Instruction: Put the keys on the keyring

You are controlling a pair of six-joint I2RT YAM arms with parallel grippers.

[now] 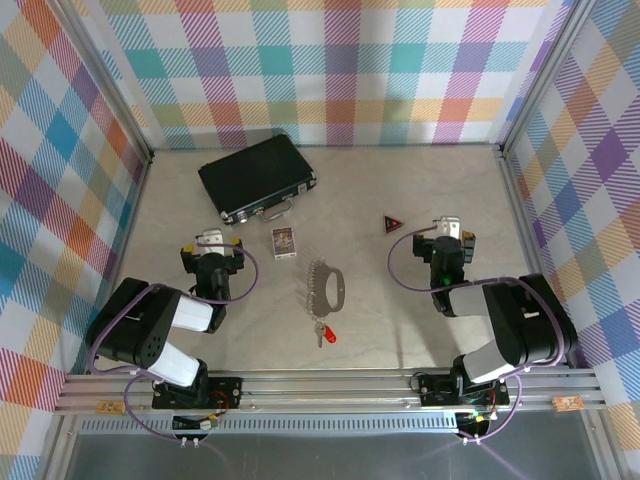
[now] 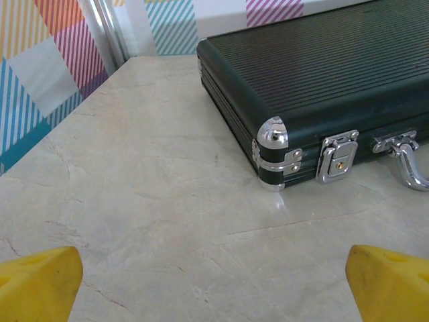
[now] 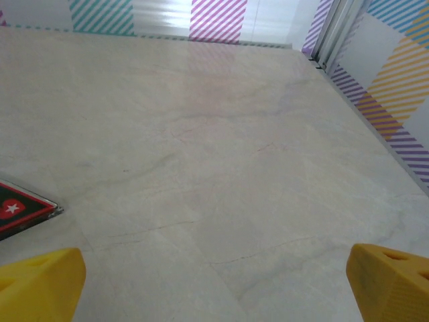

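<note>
The small silvery key with a bright red plastic tag (image 1: 324,334) lies on the pale marbled table (image 1: 400,320), just nearer the arms than the thin silvery metal keyring loop (image 1: 328,285). The left gripper (image 1: 212,240) and right gripper (image 1: 450,231) flank them, jaws spread wide and empty, the left facing a ribbed black case (image 1: 258,178)

case (image 1: 258,178): far left of the table (image 1: 400,330), behind the card.
card (image 1: 284,241): between case and keyring.
keyring (image 1: 327,285): table centre.
keys (image 1: 324,333): at the keyring's near end.
triangular piece (image 1: 393,224): right of the card, left of the right gripper (image 1: 450,232).
</note>
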